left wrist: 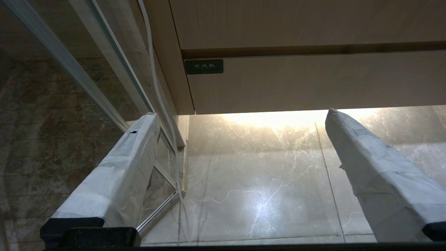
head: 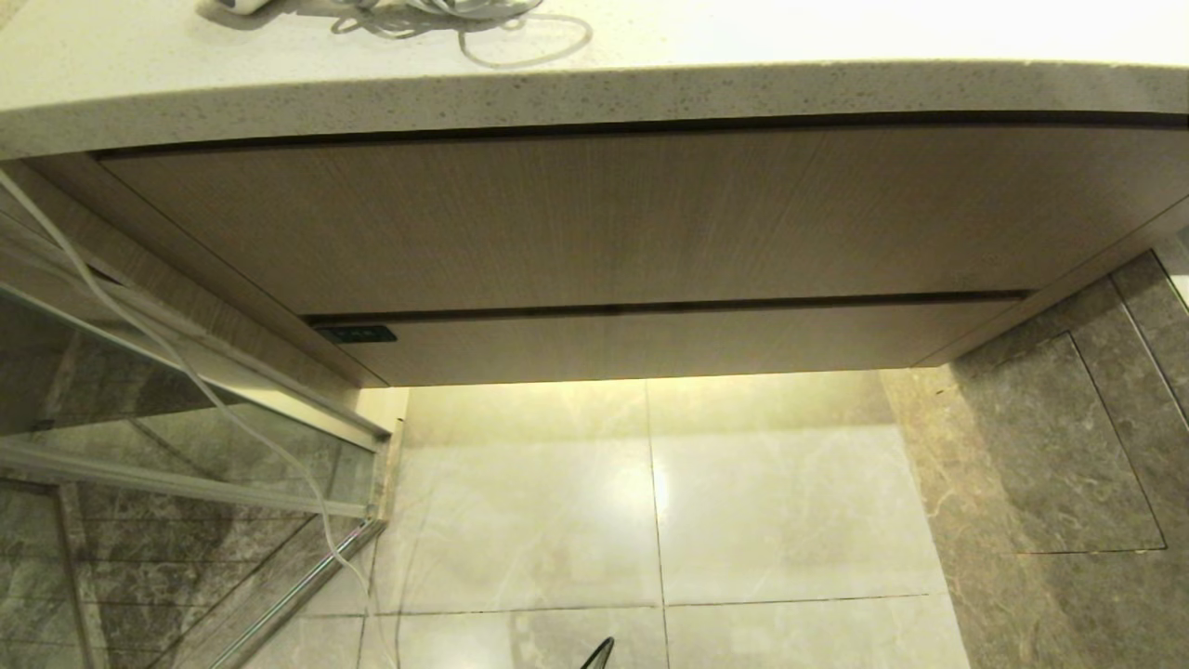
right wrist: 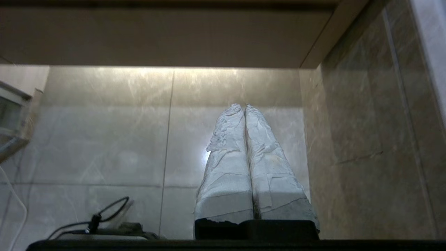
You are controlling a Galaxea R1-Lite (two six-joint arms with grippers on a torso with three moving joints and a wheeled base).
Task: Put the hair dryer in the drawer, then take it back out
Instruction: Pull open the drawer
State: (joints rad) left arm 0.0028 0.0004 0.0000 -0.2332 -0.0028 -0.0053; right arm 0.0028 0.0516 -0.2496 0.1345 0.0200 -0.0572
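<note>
Across the top of the head view runs the pale speckled stone countertop (head: 594, 88), its rounded front edge spanning the whole frame. Below it hangs the tall light-brown wood-grain vanity panel (head: 650, 218), and under that, parted from it by a dark seam, sits the very wide, shallow light-brown wood-grain drawer (head: 669, 346), its flat handleless face flush and closed. A small dark green label (head: 355, 334) is fixed at the left end of the drawer face; in the left wrist view it shows at upper centre, with pale characters too small to read. The glossy cream marble floor tiles (head: 650, 511) fill the lower middle of the head view, glaring under a light strip, with darker grey-brown stone tiles (head: 1050, 446) at the lower right and a glass panel in a metal frame (head: 186, 446) at the lower left.

At the very top left of the head view, only a sliver of the small white hair dryer (head: 240, 5) shows on the countertop, cut by the frame edge, its white cord (head: 483, 28) looping loose beside it.

Over the floor, the left gripper (left wrist: 242, 115) has its two white-wrapped fingers spread wide with nothing between them. The right gripper (right wrist: 244, 108) has its white-wrapped fingers pressed together, empty, pointing toward the floor below the cabinet.
</note>
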